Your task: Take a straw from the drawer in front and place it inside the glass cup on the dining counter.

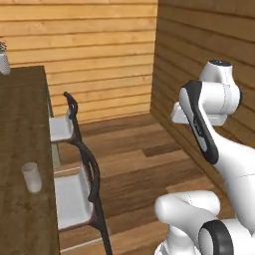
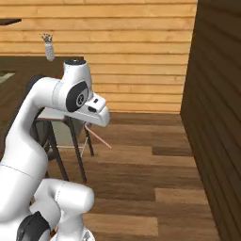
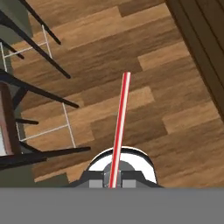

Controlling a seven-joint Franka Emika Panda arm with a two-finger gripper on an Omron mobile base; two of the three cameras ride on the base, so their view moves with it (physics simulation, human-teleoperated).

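My gripper (image 3: 114, 180) is shut on the straw (image 3: 120, 127), a thin reddish-pink stick that points away from the hand over the wood floor. In the right base view the straw (image 2: 100, 138) slants down and to the right from under the hand (image 2: 96, 112). The glass cup (image 1: 32, 178) stands upright on the dining counter (image 1: 20, 129), near its right edge, well to the left of the arm. The drawer is out of view.
Two stools (image 1: 73, 196) (image 1: 62, 127) with dark metal frames stand along the counter's side, between it and the arm. A dark plank wall (image 1: 199, 55) runs close on the right. A small jar (image 2: 48, 47) sits at the counter's far end.
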